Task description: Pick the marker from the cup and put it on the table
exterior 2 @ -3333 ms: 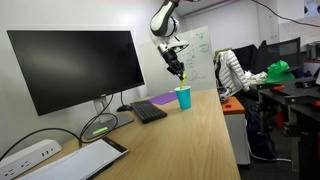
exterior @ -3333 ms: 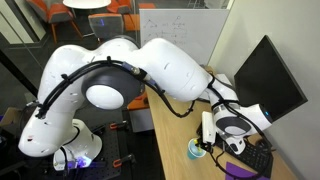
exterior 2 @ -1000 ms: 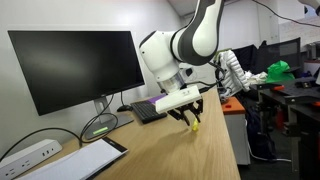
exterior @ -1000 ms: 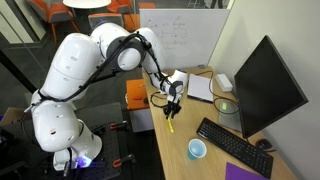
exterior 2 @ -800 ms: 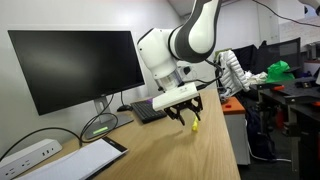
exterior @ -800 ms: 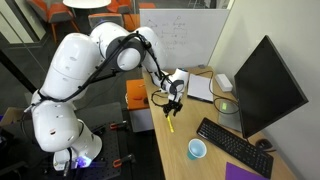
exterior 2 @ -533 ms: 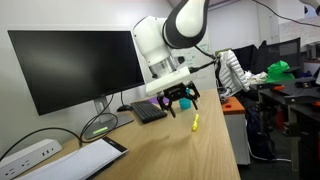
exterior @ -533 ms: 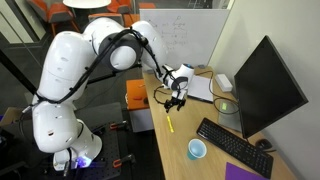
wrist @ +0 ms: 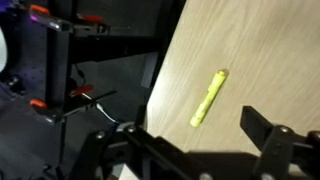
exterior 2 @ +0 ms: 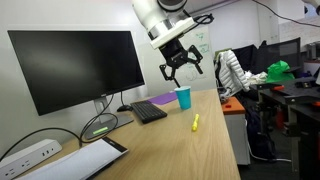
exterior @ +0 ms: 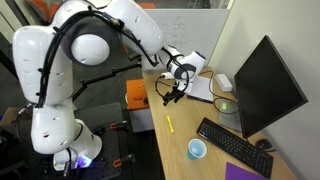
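The yellow marker [exterior: 169,124] [exterior 2: 195,122] lies flat on the light-wood table [exterior: 181,137] [exterior 2: 200,155], near its edge, free of any grip. In the wrist view the marker [wrist: 209,97] rests on the table [wrist: 255,55] below the jaws. My gripper [exterior: 174,95] [exterior 2: 183,71] [wrist: 190,148] hangs well above the marker, open and with nothing in it. The light-blue cup [exterior: 197,149] [exterior 2: 183,97] stands upright beside the keyboard, apart from the marker.
A black keyboard [exterior: 234,145] [exterior 2: 148,110] and a large monitor [exterior: 266,82] [exterior 2: 75,65] stand along the table. A greenish round thing [exterior: 226,105] [exterior 2: 100,127] lies by the monitor foot. An orange box [exterior: 137,95] stands past the table edge. A white power strip [exterior 2: 25,155] lies at one end.
The jaws opened and let go of the marker, which now lies on the table. The arm then rose and swung away from it.
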Robot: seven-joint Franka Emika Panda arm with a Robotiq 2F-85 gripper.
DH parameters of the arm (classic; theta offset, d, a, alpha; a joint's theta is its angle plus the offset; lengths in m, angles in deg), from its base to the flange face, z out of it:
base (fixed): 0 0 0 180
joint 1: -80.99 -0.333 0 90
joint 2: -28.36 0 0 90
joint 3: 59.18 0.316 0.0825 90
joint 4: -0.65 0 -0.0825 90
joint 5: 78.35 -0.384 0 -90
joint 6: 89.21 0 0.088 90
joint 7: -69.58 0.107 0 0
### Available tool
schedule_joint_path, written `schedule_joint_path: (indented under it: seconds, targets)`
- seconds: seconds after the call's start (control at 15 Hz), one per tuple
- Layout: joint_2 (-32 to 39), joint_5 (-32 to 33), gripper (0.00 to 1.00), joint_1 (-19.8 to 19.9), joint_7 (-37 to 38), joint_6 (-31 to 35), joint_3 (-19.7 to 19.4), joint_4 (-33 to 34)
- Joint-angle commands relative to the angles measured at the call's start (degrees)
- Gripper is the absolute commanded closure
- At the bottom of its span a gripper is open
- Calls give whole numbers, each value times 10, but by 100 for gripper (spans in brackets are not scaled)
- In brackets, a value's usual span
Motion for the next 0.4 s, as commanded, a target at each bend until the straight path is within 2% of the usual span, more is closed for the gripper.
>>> schedule_joint_path:
  seconds: [0.0,0.33]
  targets:
    - [-56,-2,0,11,-56,5,4,-46]
    - [-91,1,0,18,-98,8,5,-82]
